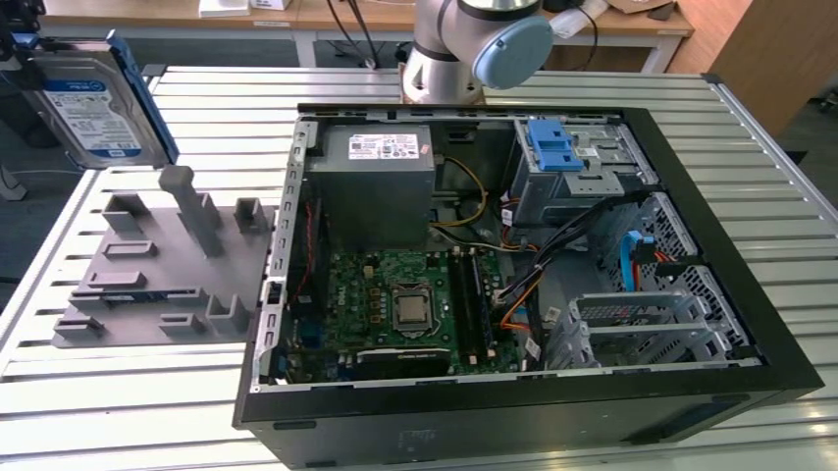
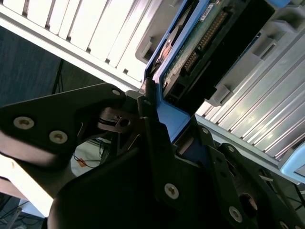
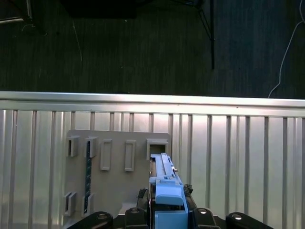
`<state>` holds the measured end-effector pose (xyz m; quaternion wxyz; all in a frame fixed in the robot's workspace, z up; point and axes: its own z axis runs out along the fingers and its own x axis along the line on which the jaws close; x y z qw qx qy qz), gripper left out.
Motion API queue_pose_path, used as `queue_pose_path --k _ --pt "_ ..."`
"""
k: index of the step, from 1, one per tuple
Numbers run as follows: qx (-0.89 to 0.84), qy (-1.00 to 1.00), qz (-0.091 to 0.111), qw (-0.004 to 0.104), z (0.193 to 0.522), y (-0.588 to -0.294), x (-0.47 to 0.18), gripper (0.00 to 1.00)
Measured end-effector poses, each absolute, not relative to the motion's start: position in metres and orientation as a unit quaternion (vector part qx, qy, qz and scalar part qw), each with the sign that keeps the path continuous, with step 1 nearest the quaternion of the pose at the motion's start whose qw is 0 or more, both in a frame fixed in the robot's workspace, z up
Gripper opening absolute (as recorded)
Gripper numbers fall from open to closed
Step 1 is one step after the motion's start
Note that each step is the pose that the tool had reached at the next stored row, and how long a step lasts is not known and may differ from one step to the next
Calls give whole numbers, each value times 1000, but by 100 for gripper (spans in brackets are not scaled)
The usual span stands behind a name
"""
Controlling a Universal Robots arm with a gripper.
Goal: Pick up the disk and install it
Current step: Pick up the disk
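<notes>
Disk [image 1: 89, 98] gripped by its blue edge between the fingers [image 2: 152, 138]

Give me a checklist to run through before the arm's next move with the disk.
1. Grip: the gripper is shut on the blue carrier of the disk, as seen in the second wrist view: ok.
2. Disk held up, apart from the grey fixture, in the exterior view: ok.
3. Computer case open, inside exposed: ok.
4. Cables away from the bays: black ones cross just below the blue-handled drive cage: not ok.
5. Receiving slot free: cannot tell.
</notes>
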<state>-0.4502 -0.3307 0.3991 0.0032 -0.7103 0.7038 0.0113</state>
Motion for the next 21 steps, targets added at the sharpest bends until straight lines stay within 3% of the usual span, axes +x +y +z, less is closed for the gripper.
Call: queue_pose_path --k 21 --pt "-710 704 11 3 419 -331 -450 36"
